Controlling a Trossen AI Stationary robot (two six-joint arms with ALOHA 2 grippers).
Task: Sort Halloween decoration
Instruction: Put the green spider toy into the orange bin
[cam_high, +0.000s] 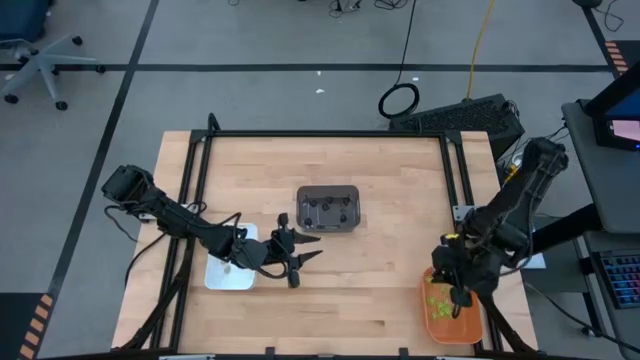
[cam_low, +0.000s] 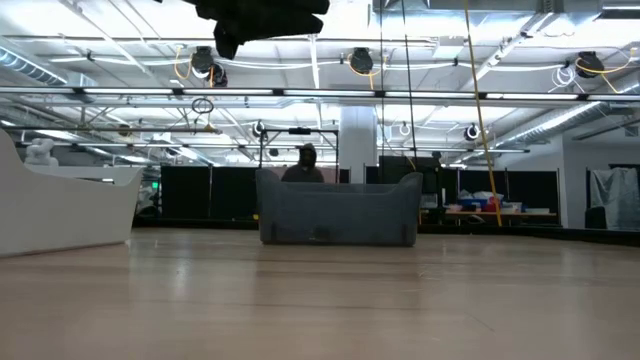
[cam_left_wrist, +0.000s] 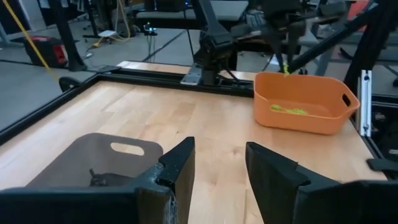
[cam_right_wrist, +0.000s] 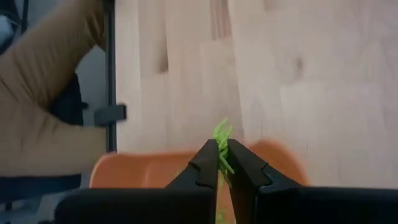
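The right gripper (cam_high: 458, 297) is hanging over the orange plastic tray (cam_high: 470, 330) at the near right corner of the wooden table (cam_high: 390, 270). Its two dark fingers are pinching a little lime-green spiky trinket (cam_right_wrist: 221, 142), and the green bit is sticking out past the fingertips. In the right wrist view the orange tray (cam_right_wrist: 137, 171) is sitting right under the gripper. More lime-green trinkets (cam_high: 437, 302) are already lying inside this tray (they are looking like a small green pile (cam_left_wrist: 287, 110) in the left wrist view).

The left gripper (cam_high: 308, 249) is waiting high over the table, just to the right of the white flat tray (cam_high: 222, 277). Its fingers (cam_left_wrist: 178, 170) are standing apart with nothing between them.

The dark grey plastic tray (cam_high: 328, 193) is sitting in the middle of the table, well apart from the orange one. Small dark brown-black trinkets (cam_high: 329, 212) are lying in it, and one (cam_left_wrist: 104, 179) is showing close up in the left wrist view.

In the low view the grey tray (cam_low: 338, 212) is standing on the table, and the edge of the white tray (cam_low: 60, 205) is showing at the left.
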